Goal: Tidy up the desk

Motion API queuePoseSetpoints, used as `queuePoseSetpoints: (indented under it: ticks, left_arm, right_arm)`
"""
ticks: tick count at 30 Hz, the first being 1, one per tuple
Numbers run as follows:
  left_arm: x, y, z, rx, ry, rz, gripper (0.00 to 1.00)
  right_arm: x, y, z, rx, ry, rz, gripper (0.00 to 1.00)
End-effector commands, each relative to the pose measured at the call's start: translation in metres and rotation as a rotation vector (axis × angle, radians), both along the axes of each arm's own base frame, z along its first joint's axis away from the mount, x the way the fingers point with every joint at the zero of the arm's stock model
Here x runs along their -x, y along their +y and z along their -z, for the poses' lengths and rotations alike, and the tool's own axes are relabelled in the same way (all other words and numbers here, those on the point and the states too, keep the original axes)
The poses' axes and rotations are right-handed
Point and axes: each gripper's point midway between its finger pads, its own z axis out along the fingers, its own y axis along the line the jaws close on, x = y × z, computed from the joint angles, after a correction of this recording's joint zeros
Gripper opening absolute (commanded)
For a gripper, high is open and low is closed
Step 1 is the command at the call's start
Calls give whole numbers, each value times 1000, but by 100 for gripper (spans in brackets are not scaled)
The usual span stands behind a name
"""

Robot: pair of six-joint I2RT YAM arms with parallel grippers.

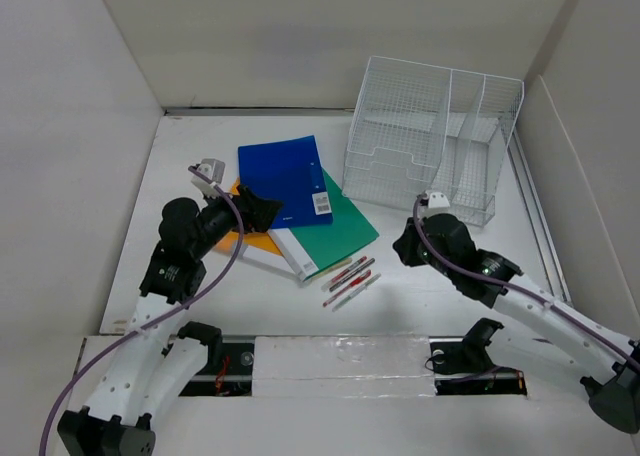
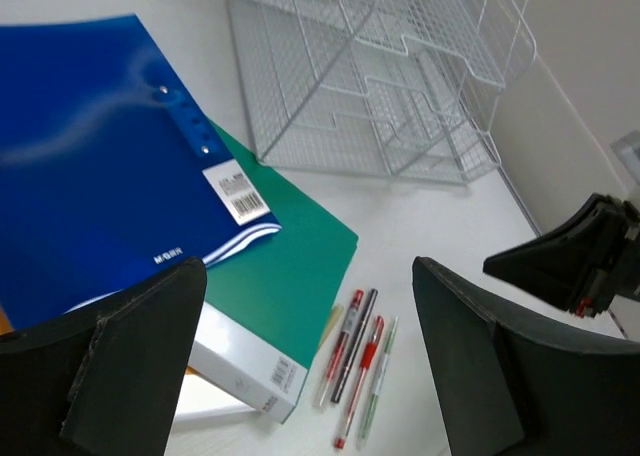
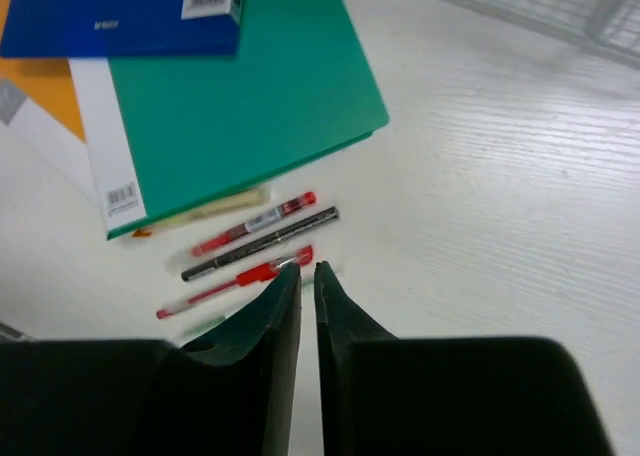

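The white desk (image 1: pixel 300 301) holds a stack of a blue folder (image 1: pixel 285 179), a green folder (image 1: pixel 338 231) and an orange folder (image 1: pixel 258 242). Several pens (image 1: pixel 350 276), red, black and green, lie side by side just right of the stack. My left gripper (image 1: pixel 262 208) is open and empty above the stack's left side; in the left wrist view (image 2: pixel 310 276) the green folder and pens (image 2: pixel 360 361) show between its fingers. My right gripper (image 1: pixel 405 244) is shut and empty, its tips (image 3: pixel 307 268) well above the desk, to the right of the pens.
A white wire-mesh file organizer (image 1: pixel 430 141) stands at the back right, also seen in the left wrist view (image 2: pixel 380 76). White panel walls (image 1: pixel 70 126) border the desk on the left, back and right.
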Motion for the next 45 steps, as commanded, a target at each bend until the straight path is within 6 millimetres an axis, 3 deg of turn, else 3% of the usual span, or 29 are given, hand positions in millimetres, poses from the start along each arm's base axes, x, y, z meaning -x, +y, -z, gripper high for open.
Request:
queuePoseSetpoints:
  ticks: [1, 3, 4, 7, 9, 10, 11, 13, 14, 15, 16, 17, 18, 19, 21, 22, 23, 24, 25, 28, 29, 35, 39, 45]
  left_arm:
    - [9, -16, -18, 33, -74, 110, 81]
    - [4, -8, -20, 7, -72, 58, 84]
    - [0, -3, -14, -23, -48, 30, 86]
    - [-7, 18, -14, -85, -13, -91, 98]
    - [-14, 31, -14, -107, -4, -169, 99]
    - [-17, 34, -3, -121, 40, -190, 99]
    - [-19, 34, 6, -121, 70, -202, 99]
    - [-24, 29, 17, -100, 103, -188, 99]
    - [-23, 23, 24, -69, 133, -169, 99]
    - [-25, 21, 24, -53, 139, -169, 99]
    - [-29, 20, 30, -47, 164, -174, 94]
    - [-34, 22, 29, -40, 174, -198, 83]
    - [-37, 24, 32, -12, 202, -231, 46]
    - [-48, 27, 39, 25, 220, -285, 33]
    - [-54, 34, 55, 59, 268, -356, 33]
    - [-60, 36, 56, 95, 259, -393, 34]
    - [-63, 48, 75, 97, 280, -474, 37]
    - [-67, 51, 84, 109, 287, -505, 46]
    - [-72, 54, 86, 136, 281, -535, 50]
    - [-80, 72, 109, 87, 328, -655, 56]
    - [-84, 75, 109, 80, 330, -665, 58]
    - [-92, 85, 138, 72, 396, -714, 60]
    - [-101, 87, 140, 96, 381, -742, 60]
    - [-112, 84, 157, 62, 420, -743, 57]
  right_arm:
    - [-9, -25, -31, -57, -79, 135, 17]
    - [-14, -18, -43, -101, -104, 107, 25]
    - [-20, -14, -38, -90, -85, 92, 26]
    - [-22, 22, -34, -126, -53, -57, 32]
    - [-24, 52, -22, -135, -5, -160, 37]
    - [-26, 61, -21, -134, -6, -188, 38]
    - [-32, 77, -21, -151, -10, -223, 41]
    - [-42, 90, -21, -168, -22, -237, 44]
    - [-52, 103, -38, -214, -74, -258, 47]
    - [-59, 112, -24, -206, -48, -270, 48]
    - [-64, 119, -22, -212, -46, -284, 49]
    - [-69, 128, -25, -225, -55, -299, 49]
    - [-80, 138, -20, -223, -47, -297, 50]
    - [-95, 144, -18, -241, -45, -276, 51]
    - [-108, 145, -22, -257, -69, -244, 53]
    - [-117, 145, -11, -268, -45, -207, 55]
    - [-128, 144, -13, -291, -62, -175, 57]
    - [-135, 141, -8, -295, -56, -152, 59]
    - [-148, 135, 5, -294, -32, -115, 59]
    - [-158, 141, 10, -310, -12, -115, 62]
    - [-162, 140, 21, -294, 8, -90, 62]
    - [-168, 141, 46, -289, 51, -28, 62]
    - [-168, 147, 69, -268, 80, -5, 59]
    - [-172, 158, 83, -274, 66, 22, 53]
